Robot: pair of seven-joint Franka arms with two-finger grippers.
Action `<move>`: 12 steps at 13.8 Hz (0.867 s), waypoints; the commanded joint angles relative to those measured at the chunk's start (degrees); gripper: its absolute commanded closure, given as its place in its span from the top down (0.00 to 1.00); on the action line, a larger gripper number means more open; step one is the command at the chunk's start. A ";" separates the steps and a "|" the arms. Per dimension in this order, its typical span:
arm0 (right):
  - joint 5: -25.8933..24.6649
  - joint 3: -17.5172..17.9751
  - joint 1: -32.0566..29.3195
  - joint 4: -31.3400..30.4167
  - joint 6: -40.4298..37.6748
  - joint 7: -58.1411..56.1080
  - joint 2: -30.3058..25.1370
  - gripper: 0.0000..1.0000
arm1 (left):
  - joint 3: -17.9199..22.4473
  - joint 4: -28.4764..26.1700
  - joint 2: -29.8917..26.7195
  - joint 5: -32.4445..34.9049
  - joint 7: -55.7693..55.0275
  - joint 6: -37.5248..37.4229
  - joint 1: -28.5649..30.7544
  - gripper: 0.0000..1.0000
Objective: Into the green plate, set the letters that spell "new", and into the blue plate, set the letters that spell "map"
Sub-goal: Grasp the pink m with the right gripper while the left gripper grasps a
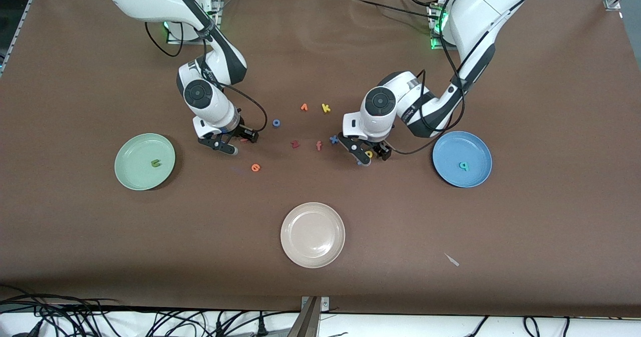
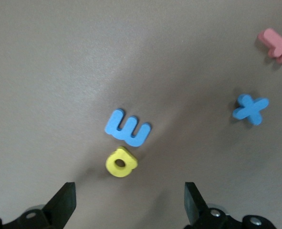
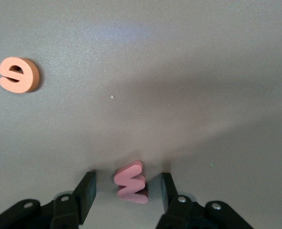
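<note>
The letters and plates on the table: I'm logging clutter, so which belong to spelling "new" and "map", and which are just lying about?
Job:
green plate holding olive n
orange e
pink w, between right pincer fingers
blue plate holding teal p
blue m, yellow a, under open left pincer

Lying about:
beige plate
blue x
salmon f
yellow k
dark red z

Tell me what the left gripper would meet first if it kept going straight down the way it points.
Probably the yellow a, lying between the open left gripper fingers, with the blue m just past it.
</note>
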 commanded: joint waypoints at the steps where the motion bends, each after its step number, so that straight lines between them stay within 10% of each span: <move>1: -1.08 -0.21 0.31 1.00 -0.44 0.38 0.84 0.53 | 0.31 1.20 1.30 2.80 4.27 0.70 0.61 1.00; 7: -1.08 -0.21 0.31 0.91 -0.44 0.38 1.37 0.04 | 0.57 1.02 2.97 2.89 4.28 4.31 1.14 0.93; 12: -1.08 -3.52 -0.13 11.17 -22.61 -7.75 -3.80 0.00 | 0.66 1.11 3.94 2.89 4.01 6.15 0.96 0.78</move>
